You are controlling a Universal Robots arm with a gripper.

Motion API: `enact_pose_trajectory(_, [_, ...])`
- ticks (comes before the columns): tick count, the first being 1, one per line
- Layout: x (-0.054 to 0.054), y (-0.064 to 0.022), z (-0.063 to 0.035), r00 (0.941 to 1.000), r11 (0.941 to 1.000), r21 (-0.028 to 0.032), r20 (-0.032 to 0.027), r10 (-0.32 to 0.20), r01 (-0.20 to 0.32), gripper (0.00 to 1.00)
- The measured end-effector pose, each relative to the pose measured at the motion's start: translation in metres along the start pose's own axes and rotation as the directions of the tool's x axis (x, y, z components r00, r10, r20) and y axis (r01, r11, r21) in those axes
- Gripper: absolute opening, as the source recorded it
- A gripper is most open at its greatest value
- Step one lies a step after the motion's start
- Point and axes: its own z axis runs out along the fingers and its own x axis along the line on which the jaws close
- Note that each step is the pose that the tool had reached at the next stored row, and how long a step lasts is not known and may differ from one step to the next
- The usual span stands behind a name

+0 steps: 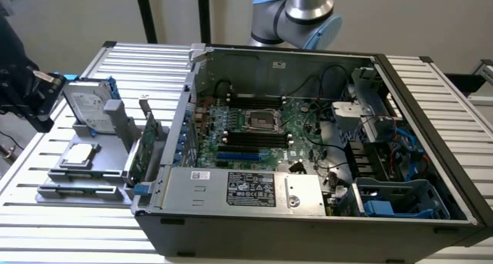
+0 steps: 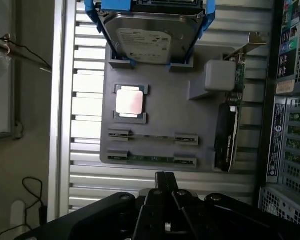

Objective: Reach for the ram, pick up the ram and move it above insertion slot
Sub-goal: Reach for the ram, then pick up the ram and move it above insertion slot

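I see my gripper (image 2: 164, 177) pinched closed, empty, near the gray tray (image 2: 167, 106) holding ram (image 2: 151, 159), a CPU (image 2: 129, 102), a hard drive (image 2: 145, 37).

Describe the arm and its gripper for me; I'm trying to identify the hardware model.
The arm is a silver-grey metal tube running into rounded grey joint housings with light blue caps. The gripper is black throughout: a broad, angular body narrowing to two slim jaws. I see no markings on either.
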Motion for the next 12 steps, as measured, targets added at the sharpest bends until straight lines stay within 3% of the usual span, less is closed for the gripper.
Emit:
enact_pose_trajectory(6, [0.0000,0.0000,0.0007,0.9940,0.9940,-0.0001,-0.0041,-0.109,0.109,0.11])
enact_pose_trajectory(12, [0.0000,-0.0001,0.0016,0.9762,0.9762,-0.0007,-0.0081,-0.217,0.217,0.11])
